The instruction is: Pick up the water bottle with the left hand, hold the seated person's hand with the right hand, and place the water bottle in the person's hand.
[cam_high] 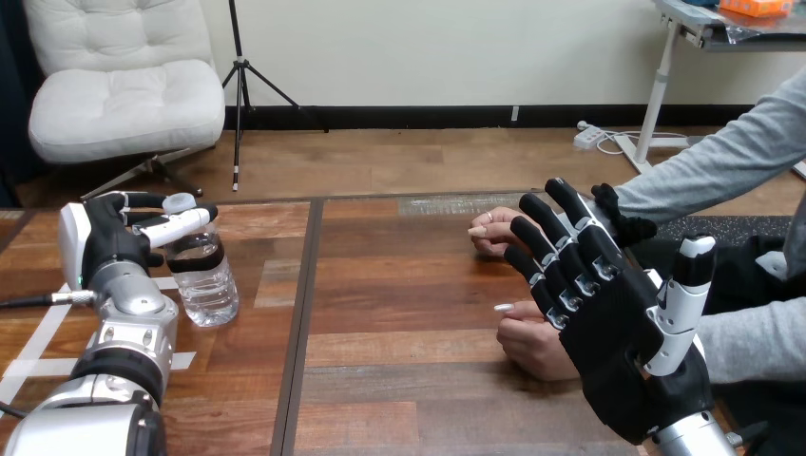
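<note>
Head view: the water bottle (207, 285) is seen upright on the wooden table (399, 313) at its left side, beside strips of white tape (38, 344). The bottle's upper part, just under the cap, is enclosed by the curled fingers and thumb of the left hand (114, 242), while its base appears to be resting on the tabletop. At the right side, the right hand (618, 332) is held raised with its fingers (546, 237) straight and spread, holding nothing. Two hands of the seated person are laid on the table behind it: the person's farther hand (489, 228) past the fingertips, and the person's nearer hand (532, 344) partly hidden by the palm. Whether they are touched cannot be told.
</note>
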`<action>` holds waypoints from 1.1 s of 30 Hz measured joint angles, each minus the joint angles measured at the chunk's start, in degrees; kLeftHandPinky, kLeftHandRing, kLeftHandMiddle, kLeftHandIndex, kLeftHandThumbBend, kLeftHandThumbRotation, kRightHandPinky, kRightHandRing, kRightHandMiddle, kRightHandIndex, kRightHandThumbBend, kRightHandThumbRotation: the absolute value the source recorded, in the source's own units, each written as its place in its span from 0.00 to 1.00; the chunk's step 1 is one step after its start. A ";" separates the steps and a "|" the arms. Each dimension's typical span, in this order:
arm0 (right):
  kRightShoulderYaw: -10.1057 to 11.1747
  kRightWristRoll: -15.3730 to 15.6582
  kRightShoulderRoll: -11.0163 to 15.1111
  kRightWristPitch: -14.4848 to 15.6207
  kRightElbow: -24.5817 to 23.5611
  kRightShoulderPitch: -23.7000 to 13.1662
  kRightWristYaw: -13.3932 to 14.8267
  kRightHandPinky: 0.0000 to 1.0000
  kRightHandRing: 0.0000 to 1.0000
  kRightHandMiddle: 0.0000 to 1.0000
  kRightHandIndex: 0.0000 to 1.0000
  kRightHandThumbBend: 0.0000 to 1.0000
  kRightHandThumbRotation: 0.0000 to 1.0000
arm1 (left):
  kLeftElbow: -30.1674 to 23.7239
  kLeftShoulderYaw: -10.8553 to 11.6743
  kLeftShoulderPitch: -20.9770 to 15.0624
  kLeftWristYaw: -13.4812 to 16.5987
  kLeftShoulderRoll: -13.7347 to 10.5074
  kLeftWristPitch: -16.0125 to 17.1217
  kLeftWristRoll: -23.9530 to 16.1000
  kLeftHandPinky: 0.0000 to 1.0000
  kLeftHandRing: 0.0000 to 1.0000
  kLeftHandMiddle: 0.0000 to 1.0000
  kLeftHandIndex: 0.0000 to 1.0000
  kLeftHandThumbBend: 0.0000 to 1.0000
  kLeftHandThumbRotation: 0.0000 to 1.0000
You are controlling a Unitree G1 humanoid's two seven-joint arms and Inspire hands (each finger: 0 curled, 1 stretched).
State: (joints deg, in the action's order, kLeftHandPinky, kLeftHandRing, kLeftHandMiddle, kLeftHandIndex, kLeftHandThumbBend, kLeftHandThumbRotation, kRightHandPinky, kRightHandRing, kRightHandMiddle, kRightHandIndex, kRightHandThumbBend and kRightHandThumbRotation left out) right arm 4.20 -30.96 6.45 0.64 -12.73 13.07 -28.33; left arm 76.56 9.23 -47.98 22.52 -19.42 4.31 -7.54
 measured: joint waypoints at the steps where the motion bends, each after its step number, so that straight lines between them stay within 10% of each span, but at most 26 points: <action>1: 0.00 0.00 0.00 0.00 0.00 0.00 0.00 1.00 1.00 0.97 1.00 1.00 1.00 | 0.00 -0.01 0.00 -0.02 0.00 0.00 0.00 0.40 0.46 0.51 0.50 0.74 0.00; 33: 0.16 0.00 0.00 -0.08 0.00 0.00 -0.09 1.00 1.00 0.98 1.00 1.00 1.00 | 0.00 -0.14 0.00 -0.12 -0.01 0.17 0.00 0.40 0.47 0.51 0.51 0.78 0.00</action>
State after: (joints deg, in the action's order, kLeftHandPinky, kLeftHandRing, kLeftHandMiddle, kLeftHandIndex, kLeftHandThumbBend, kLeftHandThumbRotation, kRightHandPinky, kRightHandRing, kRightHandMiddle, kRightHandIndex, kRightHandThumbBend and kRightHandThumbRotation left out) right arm 4.36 -30.96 6.45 0.56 -12.73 13.07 -28.43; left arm 76.56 9.09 -47.98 22.40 -19.43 4.48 -7.54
